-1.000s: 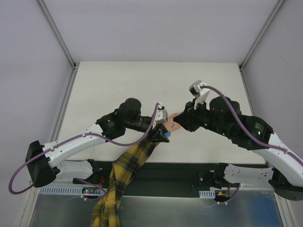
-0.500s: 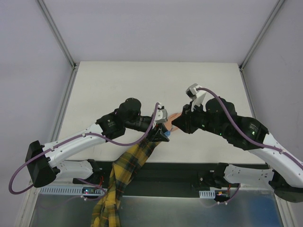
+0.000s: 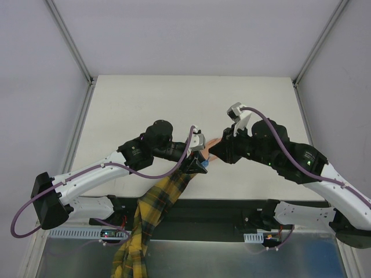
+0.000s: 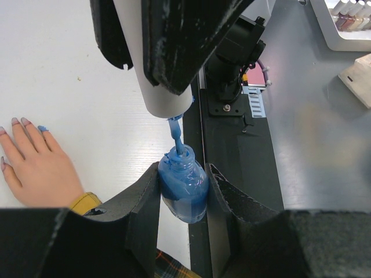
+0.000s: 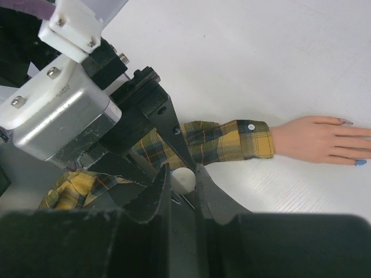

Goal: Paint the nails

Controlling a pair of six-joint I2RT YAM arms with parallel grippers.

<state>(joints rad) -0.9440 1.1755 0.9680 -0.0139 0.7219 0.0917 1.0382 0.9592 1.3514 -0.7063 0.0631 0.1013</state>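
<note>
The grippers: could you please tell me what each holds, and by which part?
The left gripper clamps the blue polish bottle by its body; the right gripper holds the white brush cap by its sides, brush dipped in the bottle.

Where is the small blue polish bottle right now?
Low centre of the left wrist view: the blue polish bottle is clamped in the left gripper, the white-capped brush dipping into its neck, the peach hand to its left.
</note>
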